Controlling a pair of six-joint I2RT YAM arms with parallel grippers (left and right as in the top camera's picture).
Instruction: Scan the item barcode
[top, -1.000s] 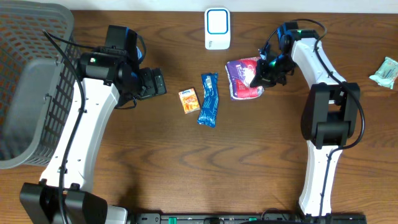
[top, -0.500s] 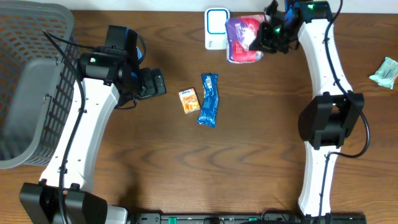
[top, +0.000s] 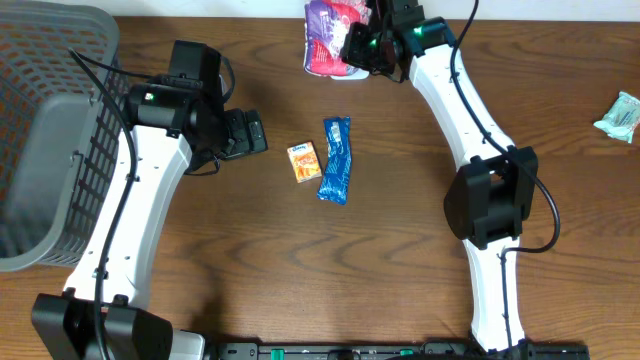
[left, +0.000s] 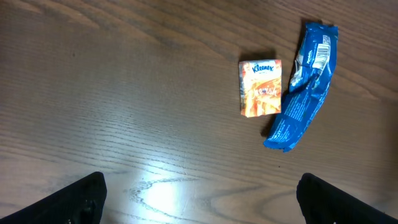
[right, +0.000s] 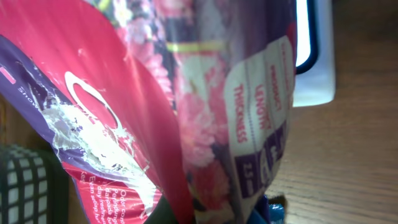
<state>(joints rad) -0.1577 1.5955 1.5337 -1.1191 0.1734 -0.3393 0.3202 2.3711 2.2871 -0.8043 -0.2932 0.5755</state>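
A pink and purple floral packet (top: 330, 30) hangs at the table's far edge with my right gripper (top: 362, 45) shut on it. It covers most of the white barcode scanner (right: 314, 56), whose blue-rimmed face shows just behind the packet (right: 186, 112) in the right wrist view; that gripper's fingers are hidden by the wrapper. My left gripper (top: 250, 132) stands wide open over bare wood, left of a small orange tissue pack (left: 261, 88) and a blue wrapper (left: 303, 84). Nothing lies between its fingers (left: 84, 199).
A grey mesh basket (top: 40, 130) fills the left side of the table. A pale green packet (top: 618, 115) lies at the far right edge. The orange tissue pack (top: 304, 161) and blue wrapper (top: 337, 160) lie side by side mid-table.
My right arm has carried the floral packet from the table right of the scanner up and leftward, so it now hangs over the scanner. The left arm has stayed still.
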